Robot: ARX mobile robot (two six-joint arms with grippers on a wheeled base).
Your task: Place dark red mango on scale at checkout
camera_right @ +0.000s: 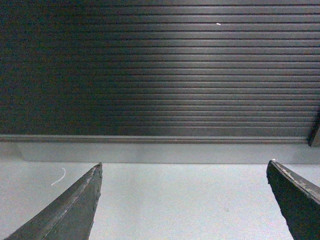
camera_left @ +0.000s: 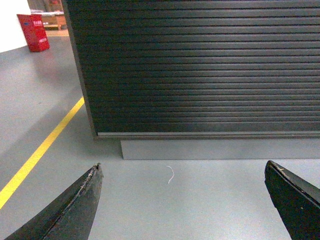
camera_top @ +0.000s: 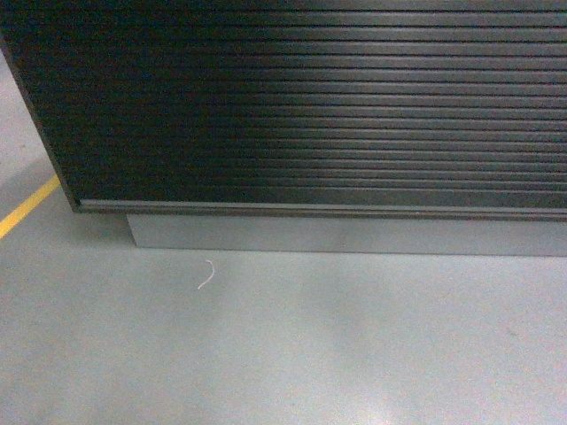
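Dark, ribbed slats filled most of every view: this was the front of the checkout (camera_top: 310, 97), a brown-black counter standing on a pale grey plinth (camera_top: 345, 235). The robot faced it from low down, so only its front wall showed; the counter top was out of sight above the frames. Neither the mango nor the scale appeared in any view, and where they were could not be told from here.

The left gripper (camera_left: 182, 200) was spread wide with nothing between its two dark fingers (camera_left: 75, 210), which pointed forward at the slatted counter front. The right gripper (camera_right: 182, 200) was likewise wide apart and empty, aimed at the same slatted wall. Both seemed held low and idle, probably because nothing was yet within reach.

A smooth grey floor (camera_top: 283, 345) lay between robot and counter. On it rested a small curl of white thread (camera_top: 206, 274), near the plinth. A yellow floor line (camera_left: 40, 150) ran past the counter's left corner, and a red box (camera_left: 34, 32) stood far off beyond it. The counter's tall front itself looked the chief obstacle: the arms would likely need raising well above it.
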